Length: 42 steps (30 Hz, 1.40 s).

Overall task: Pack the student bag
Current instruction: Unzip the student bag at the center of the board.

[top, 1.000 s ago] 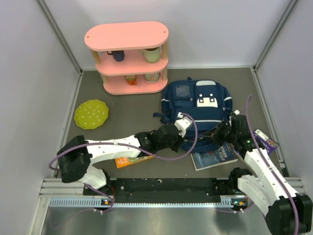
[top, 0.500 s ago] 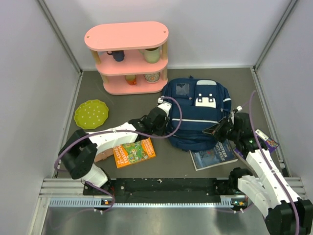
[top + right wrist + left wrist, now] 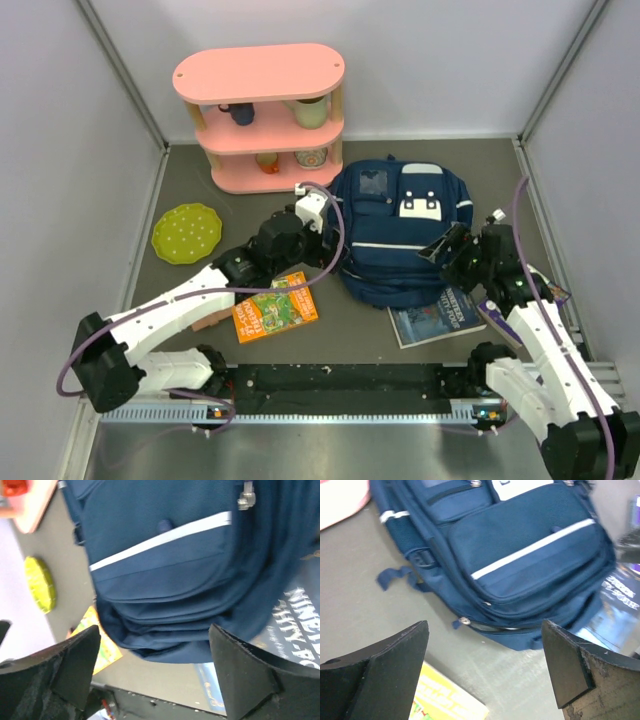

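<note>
The student bag (image 3: 405, 235) is a navy backpack with white stripes and white patches. It lies flat in the middle of the table, front pockets up. My left gripper (image 3: 315, 212) is open and empty, just left of the bag's lower left side. In the left wrist view the left gripper (image 3: 485, 645) hovers over bare table, with the bag (image 3: 520, 555) ahead of it. My right gripper (image 3: 445, 250) is open and empty at the bag's right side. In the right wrist view the right gripper (image 3: 155, 635) sits over the bag's lower edge (image 3: 165, 580).
An orange children's book (image 3: 275, 308) lies left of the bag's bottom. A blue book (image 3: 435, 315) lies partly under the bag's lower right. A pink shelf (image 3: 260, 110) with cups stands at the back. A green plate (image 3: 187, 233) is at the left, and a purple item (image 3: 550, 290) at the right.
My left gripper has drawn back from the bag's lower front to its lower left side, uncovering the orange book. My right gripper has stayed near the bag's right side.
</note>
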Available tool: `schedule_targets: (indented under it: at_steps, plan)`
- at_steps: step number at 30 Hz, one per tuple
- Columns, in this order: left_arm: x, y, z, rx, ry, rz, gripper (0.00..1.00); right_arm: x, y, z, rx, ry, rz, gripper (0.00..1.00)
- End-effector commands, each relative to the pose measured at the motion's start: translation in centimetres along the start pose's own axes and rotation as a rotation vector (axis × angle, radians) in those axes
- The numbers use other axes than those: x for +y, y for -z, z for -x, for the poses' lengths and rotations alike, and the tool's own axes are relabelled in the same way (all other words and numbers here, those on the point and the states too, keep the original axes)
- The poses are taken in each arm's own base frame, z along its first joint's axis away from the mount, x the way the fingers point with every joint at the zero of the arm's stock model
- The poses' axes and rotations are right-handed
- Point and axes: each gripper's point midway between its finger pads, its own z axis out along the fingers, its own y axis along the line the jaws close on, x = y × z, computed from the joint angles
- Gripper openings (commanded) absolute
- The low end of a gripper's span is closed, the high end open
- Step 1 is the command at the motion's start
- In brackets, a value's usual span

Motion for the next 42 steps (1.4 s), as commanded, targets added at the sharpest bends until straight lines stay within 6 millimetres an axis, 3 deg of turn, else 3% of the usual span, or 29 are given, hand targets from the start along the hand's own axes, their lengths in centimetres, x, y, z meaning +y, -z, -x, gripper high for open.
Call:
schedule_targets:
  at_steps: [1, 4, 5, 7, 8, 11, 14, 15, 17, 22, 25, 27, 28, 29, 31, 32, 33, 34, 35, 38, 41, 42]
  plan:
    - [-4.7, 0.8, -0.1, 0.000, -0.005, -0.262, 0.98, -3.6, 2.5, 2.3, -0.142, 0.015, -0.208, 0.95]
    - [-8.6, 0.9, 0.0, 0.000, -0.014, -0.397, 0.99, -6.0, 3.5, 3.2, -0.208, -0.027, -0.294, 0.99]
    - [-10.3, 0.4, -1.1, 0.039, -0.024, -0.435, 0.99, -7.2, 3.5, 3.2, -0.215, -0.061, -0.325, 0.99]
    - [-12.1, -0.1, -1.0, 0.047, -0.038, -0.473, 0.99, -7.9, 3.2, 2.9, -0.204, -0.089, -0.334, 0.99]
    - [-13.0, -0.7, -2.1, 0.082, -0.047, -0.485, 0.99, -8.7, 3.1, 3.0, -0.212, -0.114, -0.354, 0.99]
    - [-15.2, -1.3, -3.0, 0.120, -0.015, -0.569, 0.99, -9.8, 2.1, 1.9, -0.152, -0.130, -0.372, 0.99]
    - [-17.1, -1.1, -4.6, 0.164, -0.010, -0.643, 0.99, -8.9, -0.8, 0.7, -0.054, -0.101, -0.251, 0.97]
    - [-17.3, -1.1, -5.0, 0.175, -0.011, -0.650, 0.99, -6.9, -1.7, 0.8, -0.025, -0.079, -0.141, 0.94]
    - [-17.5, -1.1, -6.0, 0.206, 0.006, -0.653, 0.99, -5.4, -3.2, -0.2, 0.055, -0.049, -0.036, 0.90]
    - [-16.9, -0.8, -7.7, 0.219, 0.063, -0.643, 0.99, -0.5, -4.6, -2.2, 0.144, 0.112, 0.070, 0.89]
    - [-17.0, -0.8, -8.1, 0.228, 0.071, -0.645, 0.99, 0.2, -4.8, -2.7, 0.190, 0.108, 0.081, 0.86]
    - [-17.3, -0.9, -8.1, 0.230, 0.073, -0.649, 0.99, -0.6, -3.9, -1.9, 0.139, 0.131, 0.013, 0.88]
    - [-17.5, -1.1, -8.5, 0.244, 0.072, -0.653, 0.99, -1.9, -2.8, -2.0, 0.137, 0.121, -0.075, 0.90]
    - [-17.8, -1.1, -8.5, 0.248, 0.070, -0.657, 0.99, -2.7, -1.7, -0.3, 0.028, 0.133, -0.134, 0.92]
    - [-18.8, -1.3, -8.9, 0.265, 0.062, -0.676, 0.99, -4.2, -0.1, 0.6, -0.052, 0.109, -0.228, 0.99]
    - [-19.2, -1.5, -9.3, 0.275, 0.057, -0.679, 0.99, -5.2, 1.4, 1.4, -0.134, 0.083, -0.275, 0.99]
    - [-19.8, -1.6, -9.0, 0.280, 0.056, -0.691, 0.99, -5.6, 2.0, 1.6, -0.166, 0.073, -0.296, 0.99]
    - [-20.2, -2.1, -10.4, 0.324, 0.059, -0.685, 0.99, -6.1, 2.5, 1.9, -0.196, 0.064, -0.316, 0.99]
    - [-20.7, -2.2, -10.4, 0.339, 0.068, -0.689, 0.98, -7.3, 3.2, 2.4, -0.238, 0.050, -0.373, 0.99]
    - [-21.2, -2.8, -12.3, 0.388, 0.121, -0.642, 0.96, -9.8, 4.3, 3.8, -0.283, -0.002, -0.479, 0.99]
    - [-20.6, -3.1, -14.4, 0.420, 0.205, -0.576, 0.96, -11.1, 3.0, 3.6, -0.178, -0.032, -0.466, 0.99]
    - [-20.6, -3.1, -14.8, 0.424, 0.237, -0.572, 0.96, -11.7, 2.8, 4.6, -0.198, -0.068, -0.461, 0.99]
